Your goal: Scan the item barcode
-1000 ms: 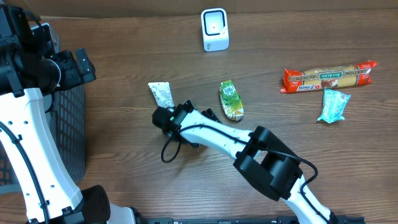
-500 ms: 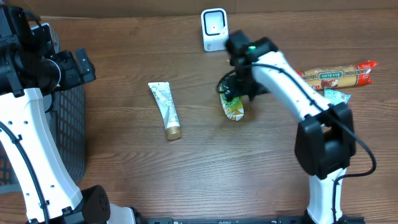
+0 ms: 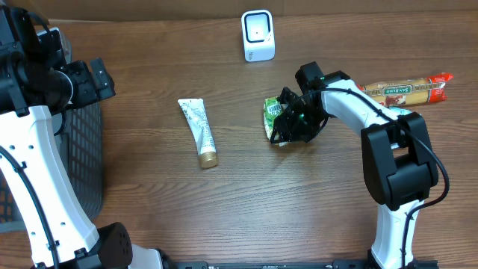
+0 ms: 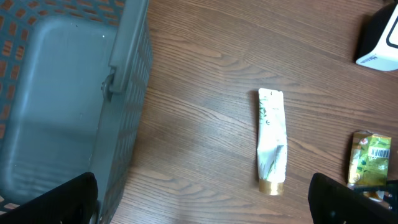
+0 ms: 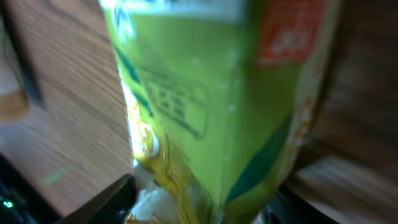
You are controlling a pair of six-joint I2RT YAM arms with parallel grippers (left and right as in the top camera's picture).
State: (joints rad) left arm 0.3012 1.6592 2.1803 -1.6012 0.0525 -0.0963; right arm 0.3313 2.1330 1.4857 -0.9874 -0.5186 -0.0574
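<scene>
Overhead: straight down on pouch. Left wrist: downward, well apart from pouch. Right wrist: nearly touching pouch. Pouch in all.

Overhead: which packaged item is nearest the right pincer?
The green pouch, mid-table: the right pincer is right on it. The white tube and the long orange biscuit pack both lie clear of the pincer, untouched.

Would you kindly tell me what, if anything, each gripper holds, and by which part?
The left gripper holds nothing, jaws wide open. The right gripper is around the green packet's end nearer the robot; whether it actually grips cannot be told.
</scene>
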